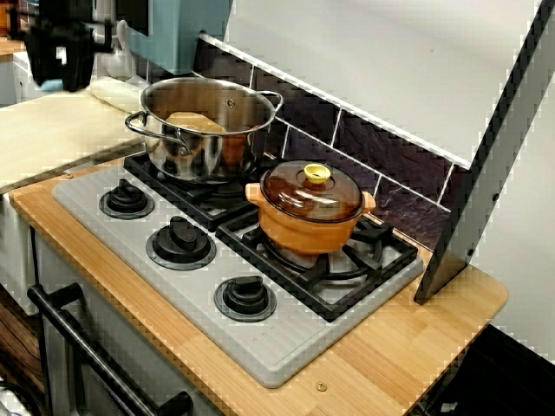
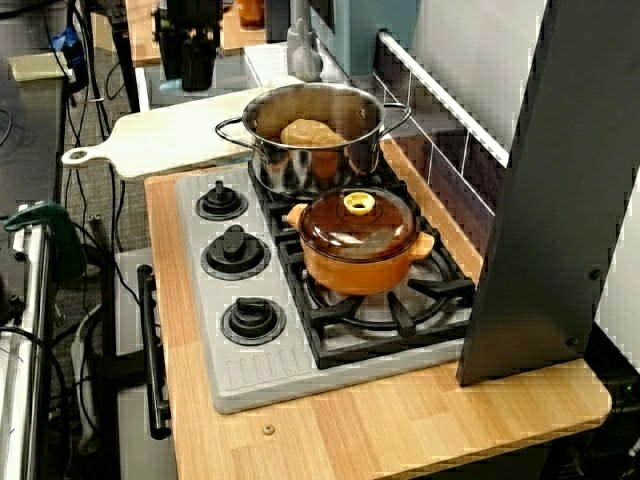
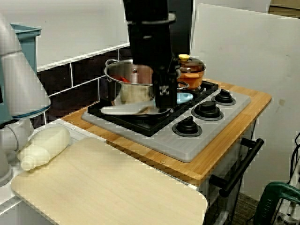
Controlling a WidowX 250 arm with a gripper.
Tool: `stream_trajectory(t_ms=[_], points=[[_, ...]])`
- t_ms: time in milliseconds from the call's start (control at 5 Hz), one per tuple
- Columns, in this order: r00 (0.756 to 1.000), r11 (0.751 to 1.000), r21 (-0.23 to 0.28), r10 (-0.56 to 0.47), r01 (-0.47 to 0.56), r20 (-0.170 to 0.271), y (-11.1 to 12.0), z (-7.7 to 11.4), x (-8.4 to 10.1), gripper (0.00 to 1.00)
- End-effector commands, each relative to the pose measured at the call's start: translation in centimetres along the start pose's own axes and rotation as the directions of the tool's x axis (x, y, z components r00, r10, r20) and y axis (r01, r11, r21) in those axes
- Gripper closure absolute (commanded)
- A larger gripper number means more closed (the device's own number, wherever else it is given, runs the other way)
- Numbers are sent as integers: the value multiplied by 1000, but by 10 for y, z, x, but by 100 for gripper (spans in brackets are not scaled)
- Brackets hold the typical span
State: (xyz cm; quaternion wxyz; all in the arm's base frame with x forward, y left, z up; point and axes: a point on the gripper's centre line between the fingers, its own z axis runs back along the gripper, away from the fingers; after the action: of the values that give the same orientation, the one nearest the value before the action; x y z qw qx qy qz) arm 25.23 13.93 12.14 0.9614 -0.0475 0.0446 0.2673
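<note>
Wooden bench (image 1: pixel 408 347) carries grey toy stove (image 1: pixel 277 347); pale cutting board (image 1: pixel 48 130) lies just beside stove, at steel pot (image 1: pixel 208 143) end. End effector (image 1: pixel 57 78) hangs above cutting board, apart from it; open or closed I cannot tell, fingers dark and partly blurred. White bottle-shaped thing (image 3: pixel 44 145) lies at board's edge, near end effector. Further out: steel pot on back burner, tan lump (image 1: pixel 195 123) inside. Orange pot (image 1: pixel 308 230) stands just beside steel pot, glass lid (image 1: pixel 290 195) on, yellow knob (image 1: pixel 316 173) on top.
</note>
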Motion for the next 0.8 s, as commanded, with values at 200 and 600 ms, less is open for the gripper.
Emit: stream_trajectory(t_ms=[200, 600], points=[[998, 998, -16, -58, 59, 18, -24, 43, -20, 100], [991, 991, -42, -128, 127, -31, -38, 55, -37, 100]])
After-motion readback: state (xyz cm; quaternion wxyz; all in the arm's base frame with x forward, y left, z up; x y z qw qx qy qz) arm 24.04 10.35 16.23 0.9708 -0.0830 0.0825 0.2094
